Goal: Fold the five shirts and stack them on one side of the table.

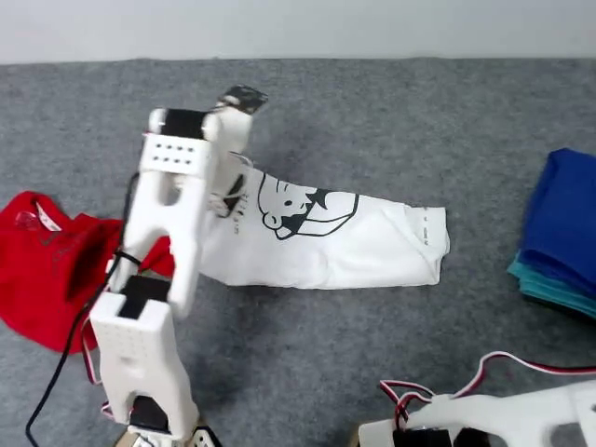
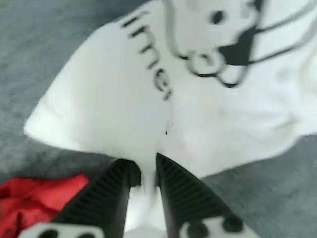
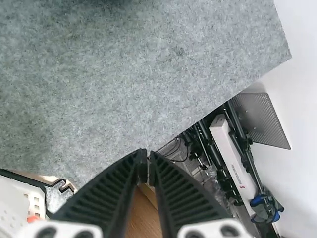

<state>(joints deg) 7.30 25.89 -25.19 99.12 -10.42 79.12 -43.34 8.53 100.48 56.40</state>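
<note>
A white shirt with a black cartoon print lies folded lengthwise in the middle of the grey mat. My left gripper is shut on a pinch of the white shirt at its left end, the cloth drawn up between the fingers. The left arm stands over that end in the high view. A crumpled red shirt lies at the left edge, and a corner of this red shirt lies beside the left gripper. My right gripper is shut on nothing above the mat's edge.
A stack of folded blue and teal shirts sits at the right edge of the table. The right arm's base rests at the front right with red and white wires. Beyond the mat's edge stands equipment on the floor.
</note>
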